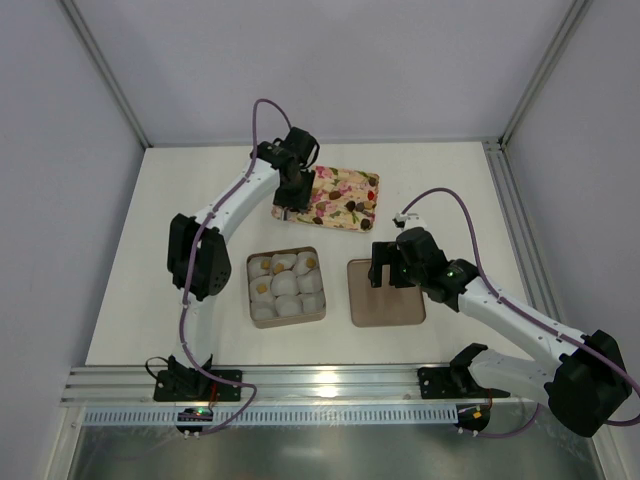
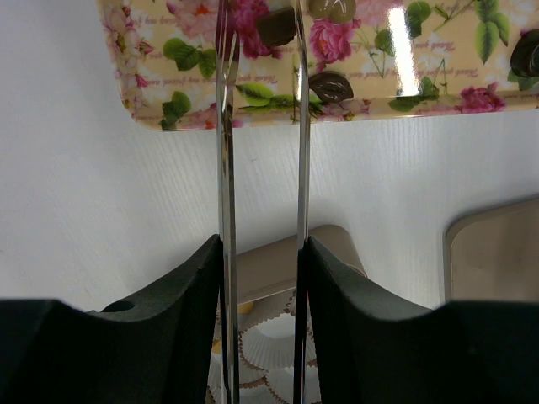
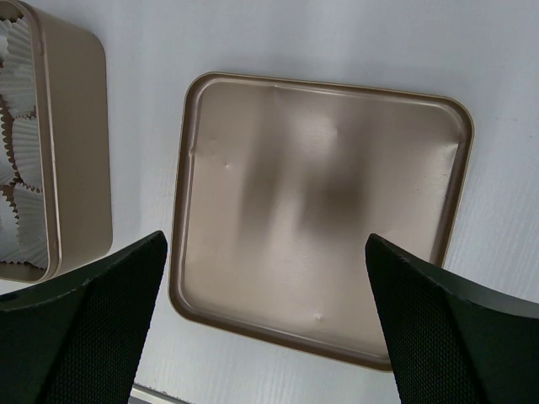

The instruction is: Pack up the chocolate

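- The chocolate not yet packed lies loose on the floral tray (image 2: 152, 84) at the far side of the bench (image 2: 101, 194). It is a scatter of small pieces, and the nearest is a dark piece (image 2: 276, 27).
- A few tan-gold pieces (image 1: 264, 265) already sit in white paper cups (image 3: 21, 151) inside the square box (image 3: 80, 143), while other cups look empty.
- The left claw (image 2: 261, 17) hangs over the tray's near edge with its two thin metal blades (image 2: 224, 168) parted. The dark piece shows between them, but the gap is wider than the piece, so nothing is clamped.
- The right claw (image 3: 265, 244) is spread wide and empty above the box lid (image 3: 320, 210), which lies flat beside the box.
- Each piece is likely light and rigid, but brittle and smooth-skinned. A hard pinch could dent or crack it, and the glossy tray could let it skid.
- The best hold is probably across the widest middle, low on the sides, with the blades squared to the piece and only light pressure.
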Robot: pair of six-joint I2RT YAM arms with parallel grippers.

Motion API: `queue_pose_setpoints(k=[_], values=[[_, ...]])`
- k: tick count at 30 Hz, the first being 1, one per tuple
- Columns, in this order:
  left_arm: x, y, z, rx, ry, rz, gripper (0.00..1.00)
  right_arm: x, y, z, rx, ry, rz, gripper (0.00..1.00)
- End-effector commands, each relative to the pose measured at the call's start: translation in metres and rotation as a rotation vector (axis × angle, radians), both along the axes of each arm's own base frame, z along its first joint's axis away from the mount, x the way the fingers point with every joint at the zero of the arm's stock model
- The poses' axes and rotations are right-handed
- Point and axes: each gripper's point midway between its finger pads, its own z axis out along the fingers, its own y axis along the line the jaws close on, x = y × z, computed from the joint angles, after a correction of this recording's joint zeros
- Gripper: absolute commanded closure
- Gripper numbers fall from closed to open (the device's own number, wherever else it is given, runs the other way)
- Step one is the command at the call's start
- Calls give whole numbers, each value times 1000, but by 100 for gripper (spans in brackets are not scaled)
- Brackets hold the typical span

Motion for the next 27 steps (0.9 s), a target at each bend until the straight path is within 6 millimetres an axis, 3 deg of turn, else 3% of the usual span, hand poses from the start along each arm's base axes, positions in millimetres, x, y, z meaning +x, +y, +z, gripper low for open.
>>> queue_pose_setpoints(k=[1, 12, 16, 27], values=[[9, -5, 15, -10, -54, 7, 58, 5, -2, 10, 9, -47, -9, 0], [8, -4, 14, 2, -47, 1, 63, 4, -1, 8, 12, -42, -5, 0], [7, -5, 13, 9, -42, -6, 70, 5, -2, 9, 13, -45, -6, 0], [11, 3, 48, 18, -119, 2, 75, 6, 1, 8, 23, -42, -5, 0]])
